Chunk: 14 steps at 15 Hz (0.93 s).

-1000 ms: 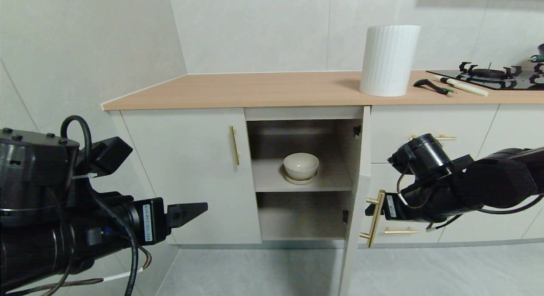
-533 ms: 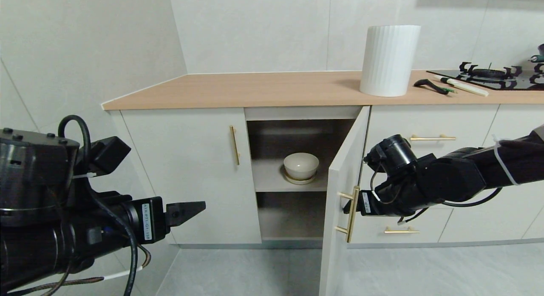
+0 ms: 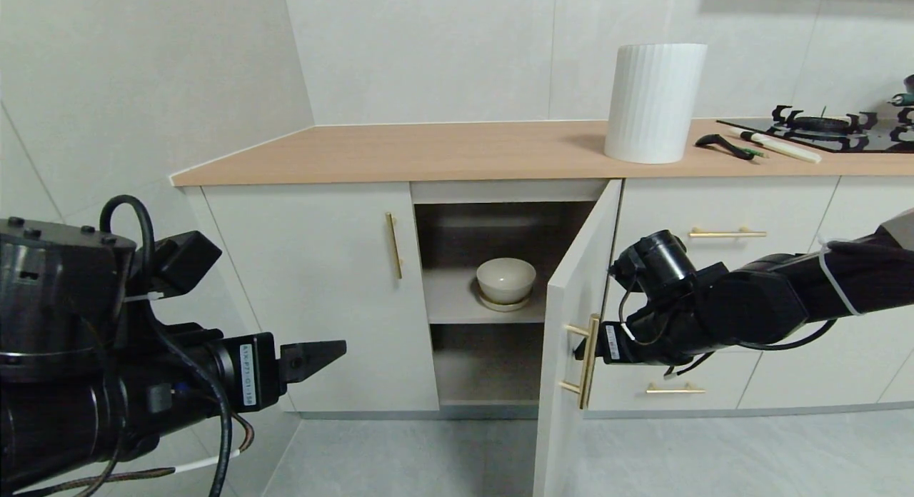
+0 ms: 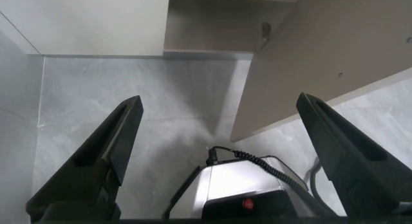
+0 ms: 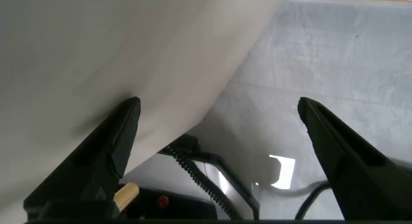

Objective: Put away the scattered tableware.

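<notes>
Cabinet door (image 3: 571, 290) swings further shut, our right gripper (image 3: 584, 350) spread wide against its brass handle (image 3: 590, 365). We note a glossy cream bowl (image 3: 505, 277) on its saucer (image 3: 504, 304), upper shelf (image 3: 453, 303) inside. Left gripper (image 4: 220, 98) spread too, low.

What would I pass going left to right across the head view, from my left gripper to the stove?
left gripper → shut door's handle → bowl on the shelf → open door's handle → white vase → stove
</notes>
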Available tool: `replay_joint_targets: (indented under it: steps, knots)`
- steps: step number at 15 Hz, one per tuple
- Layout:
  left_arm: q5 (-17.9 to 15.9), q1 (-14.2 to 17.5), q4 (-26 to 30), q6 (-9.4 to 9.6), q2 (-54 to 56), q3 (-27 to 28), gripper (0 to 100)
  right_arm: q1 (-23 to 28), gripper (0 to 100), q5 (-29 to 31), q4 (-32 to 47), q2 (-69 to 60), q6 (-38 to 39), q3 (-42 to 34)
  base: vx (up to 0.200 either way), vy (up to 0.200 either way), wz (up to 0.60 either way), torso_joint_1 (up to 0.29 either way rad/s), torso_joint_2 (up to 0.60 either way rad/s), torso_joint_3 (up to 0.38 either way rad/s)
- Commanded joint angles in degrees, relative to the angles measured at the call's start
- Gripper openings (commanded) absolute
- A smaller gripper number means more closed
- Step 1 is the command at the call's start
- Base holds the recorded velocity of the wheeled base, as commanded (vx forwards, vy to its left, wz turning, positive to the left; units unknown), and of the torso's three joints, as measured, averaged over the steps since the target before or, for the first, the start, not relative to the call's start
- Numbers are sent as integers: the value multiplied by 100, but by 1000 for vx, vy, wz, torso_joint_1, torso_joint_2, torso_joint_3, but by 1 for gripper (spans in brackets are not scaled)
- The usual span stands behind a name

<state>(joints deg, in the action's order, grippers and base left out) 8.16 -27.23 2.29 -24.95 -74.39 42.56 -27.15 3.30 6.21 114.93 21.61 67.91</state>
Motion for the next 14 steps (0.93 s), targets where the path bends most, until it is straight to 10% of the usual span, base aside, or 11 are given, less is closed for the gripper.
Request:
replay_joint_targets:
  steps: [1,14]
  knots:
    - [2,-1,-1,-1,-32,-2,100,-1,100,4,-32,3,1,-33,200,0,0,-7,-2,2]
    - [2,-1,-1,-1,-23,-2,100,-335,100,-23,-937,214,1055,-50,62,0,0,3,2,1]
